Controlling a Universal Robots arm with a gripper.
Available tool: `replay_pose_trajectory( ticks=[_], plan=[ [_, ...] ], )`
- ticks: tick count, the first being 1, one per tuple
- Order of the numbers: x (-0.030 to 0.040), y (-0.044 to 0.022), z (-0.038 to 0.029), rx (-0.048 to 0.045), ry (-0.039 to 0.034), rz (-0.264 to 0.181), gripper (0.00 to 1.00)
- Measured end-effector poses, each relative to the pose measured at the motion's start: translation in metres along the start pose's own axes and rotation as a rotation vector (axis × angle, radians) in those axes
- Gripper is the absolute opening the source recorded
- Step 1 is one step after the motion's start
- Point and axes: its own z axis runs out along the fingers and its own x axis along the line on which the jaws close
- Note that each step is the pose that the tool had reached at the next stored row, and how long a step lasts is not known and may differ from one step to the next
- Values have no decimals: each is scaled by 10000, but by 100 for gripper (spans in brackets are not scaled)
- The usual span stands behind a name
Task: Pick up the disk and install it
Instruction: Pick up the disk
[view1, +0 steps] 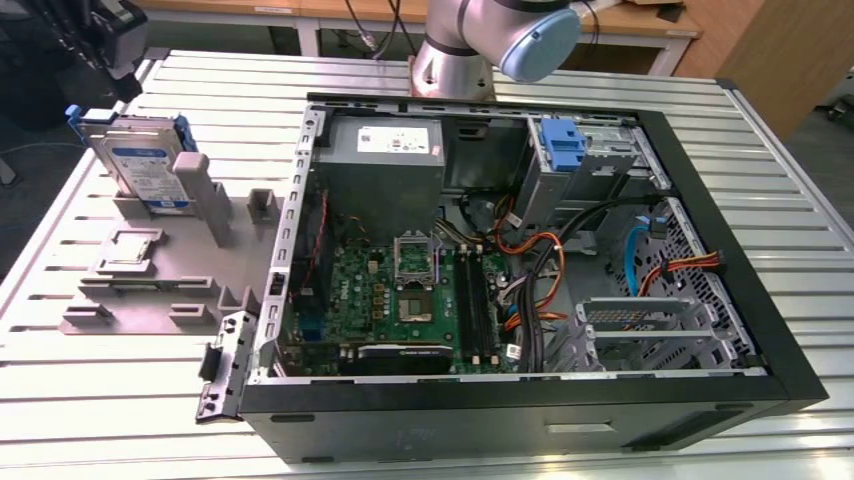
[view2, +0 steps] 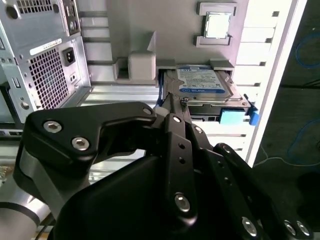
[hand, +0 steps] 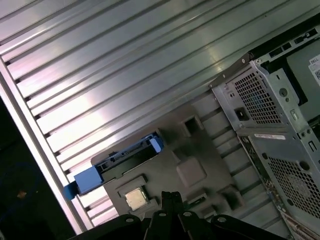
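Observation:
The disk (view1: 144, 165) is a silver drive with a white-and-blue label and blue rails. It stands on edge in a slot of the grey holder (view1: 154, 300) at the exterior view's left. My gripper (view1: 118, 75) hangs above and behind it, apart from it. In the second wrist view the black fingers (view2: 175, 112) meet at the tips, with the gripper (view2: 173, 100) shut on nothing and the disk (view2: 205, 85) just beyond. The first wrist view shows the gripper (hand: 171, 196) over the holder (hand: 200, 155), with the disk's (hand: 127, 154) blue rail edge-on.
An open computer case (view1: 747, 330) takes up the middle and the exterior view's right. Inside are a motherboard (view1: 400, 290), cables and a tall blue latch piece (view1: 563, 150) at the drive cage. A small processor chip (view2: 217, 25) lies on the holder. The table (view1: 107, 400) is ribbed metal.

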Motion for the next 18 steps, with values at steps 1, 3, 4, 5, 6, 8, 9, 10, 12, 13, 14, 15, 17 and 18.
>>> replay_pose_trajectory(
  ticks=[1, 3, 4, 5, 6, 8, 9, 10, 12, 13, 14, 15, 17, 18],
  plan=[
    [0, 0, 0, 3, -8, 179, 10],
    [1, -1, 1, 10, -24, 540, 10],
    [1, -1, 1, 13, -32, 718, 10],
    [1, -1, 1, 15, -40, 899, 10],
    [1, -1, 3, 18, -48, 1077, 10],
    [0, -1, 5, 25, -63, 1423, 10],
    [1, -1, 6, 27, -69, 1566, 10],
    [1, 0, 7, 30, -75, 1696, 10],
    [2, 1, 9, 31, -84, 1887, 10],
    [3, 2, 10, 35, -89, 1988, 10],
    [3, 3, 12, 37, -92, 2082, 10],
    [3, 3, 13, 39, -95, 2146, 10],
    [4, 3, 16, 41, -100, 2271, 10],
    [5, 4, 17, 42, -103, 2329, 10]
  ],
)
